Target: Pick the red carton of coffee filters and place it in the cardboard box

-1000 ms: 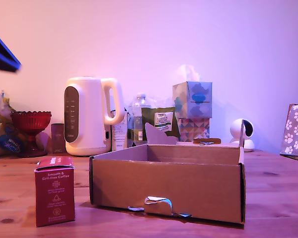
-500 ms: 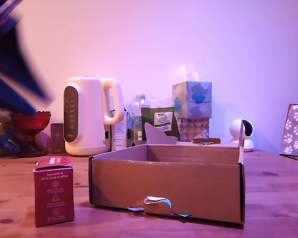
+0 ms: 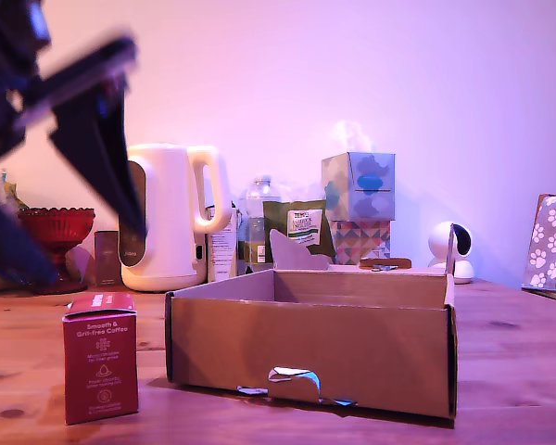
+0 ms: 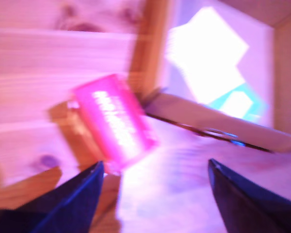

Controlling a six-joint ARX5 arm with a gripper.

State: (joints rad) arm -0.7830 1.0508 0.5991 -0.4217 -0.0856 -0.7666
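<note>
Carton of coffee filters (image 3: 100, 357), dark red with white print, stands upright on the wooden table (image 3: 519, 352), just beside the cardboard box (image 3: 310, 350) on the exterior view's left, apart from its side wall. The box sits open and has white and teal items inside, its flaps upright and a torn notch in its front wall. Nothing touches the carton yet, so the step in hand looks like the approach. To do it well, the arm should slow, centre the jaws over the carton's top and turn them to match its narrow faces, then come down without knocking it toward the box wall. The gripper (image 4: 153, 194) is spread wide, its two dark fingers (image 4: 75, 194) well apart with the carton showing ahead of them in the blurred wrist view. The arm (image 3: 65, 139) hangs above and behind the carton, tilted downward, smeared by motion
</note>
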